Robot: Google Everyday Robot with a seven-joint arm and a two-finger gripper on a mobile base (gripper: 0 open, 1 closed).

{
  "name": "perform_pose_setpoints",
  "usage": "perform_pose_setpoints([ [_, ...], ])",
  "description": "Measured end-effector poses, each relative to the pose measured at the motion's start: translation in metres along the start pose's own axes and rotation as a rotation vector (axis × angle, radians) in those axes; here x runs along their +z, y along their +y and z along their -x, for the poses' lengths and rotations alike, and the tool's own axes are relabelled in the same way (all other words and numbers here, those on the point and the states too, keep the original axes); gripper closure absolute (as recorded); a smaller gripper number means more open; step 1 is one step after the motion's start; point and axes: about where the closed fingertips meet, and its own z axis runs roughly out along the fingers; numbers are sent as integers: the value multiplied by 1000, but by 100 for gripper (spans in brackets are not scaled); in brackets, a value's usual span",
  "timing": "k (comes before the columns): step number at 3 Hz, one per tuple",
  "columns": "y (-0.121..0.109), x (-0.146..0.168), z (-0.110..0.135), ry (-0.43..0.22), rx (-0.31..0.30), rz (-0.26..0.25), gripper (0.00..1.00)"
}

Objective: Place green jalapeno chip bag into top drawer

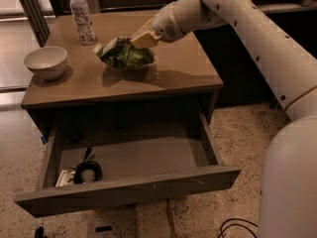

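Note:
The green jalapeno chip bag (pixel 124 55) is crumpled, green with white patches, and hangs just above the brown tabletop near its middle. My gripper (pixel 141 39) is shut on the bag's upper right edge; its tan fingers (pixel 144 38) pinch the foil. The white arm reaches in from the upper right. The top drawer (pixel 148 155) stands pulled open below the table's front edge, with its grey floor showing and its flat front panel (pixel 129 190) nearest the camera.
A clear plastic bottle (pixel 81 16) with a white label stands at the table's back left. A white bowl (pixel 46 61) sits at the left edge. A black coiled cable and small items (pixel 85 171) lie in the drawer's left corner. My white base (pixel 290 182) fills the right side.

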Motion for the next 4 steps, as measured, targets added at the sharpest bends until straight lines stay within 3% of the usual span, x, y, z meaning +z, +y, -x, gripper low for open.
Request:
perform_pose_setpoints([
  [1,23,10,-19,33,19,46,100],
  [2,21,12,-18,32,17,46,100],
  [3,35,13,-20,53,-13,79,100],
  [4,65,-7,-19,74,-85,81,100],
])
